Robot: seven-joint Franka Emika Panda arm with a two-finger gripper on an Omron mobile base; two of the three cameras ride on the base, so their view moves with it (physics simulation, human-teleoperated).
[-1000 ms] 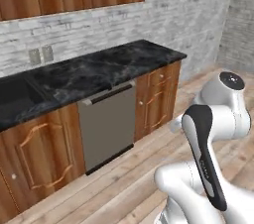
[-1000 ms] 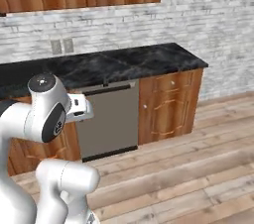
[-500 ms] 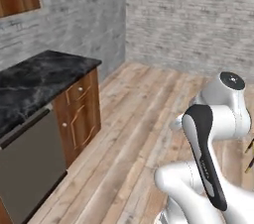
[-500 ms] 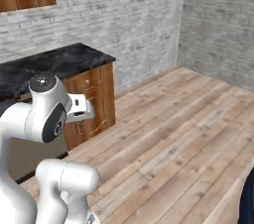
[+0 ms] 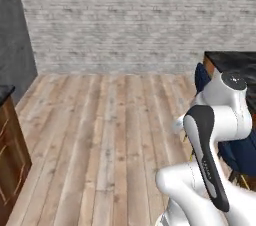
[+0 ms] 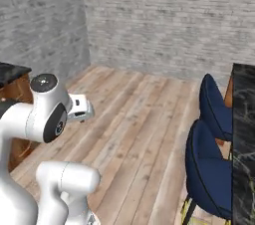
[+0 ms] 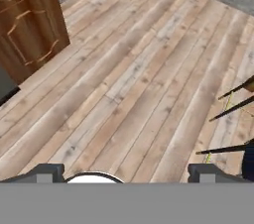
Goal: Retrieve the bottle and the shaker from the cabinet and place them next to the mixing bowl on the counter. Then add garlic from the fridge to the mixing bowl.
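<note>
While the gripper point(image 7: 127, 171) points down at a bare stretch of plank floor point(image 7: 149, 69), its two dark fingertips point(image 7: 47, 171) stand spread wide at the bottom of the hand view, one far to each side, and nothing lies between them or touches them. No bottle, shaker, bowl or garlic can be made out near the fingers, so how any of them lies relative to the tips cannot be told. At the upper left of the hand view stands a brown cabinet door point(image 7: 30, 15) with curved carved lines, well apart from the fingers; at the right edge thin dark chair legs point(image 7: 233, 114) slant across the floor. From the left base view the white arm point(image 5: 215, 140) (a dark strip runs down its forearm) rises at the lower right, with a grey brick wall point(image 5: 125, 15) across the back and a corner of wooden cabinet point(image 5: 10, 155) at the left edge. Behind the arm a dark marbled counter point(image 5: 232, 62) shows at the right, with a blue chair back point(image 5: 201, 77) just beside it. The right base view shows two blue chairs point(image 6: 211, 169) tucked against that dark counter point(image 6: 244, 134) on the right, and the arm's white hand section point(image 6: 79, 109) jutting out over the floor.
</note>
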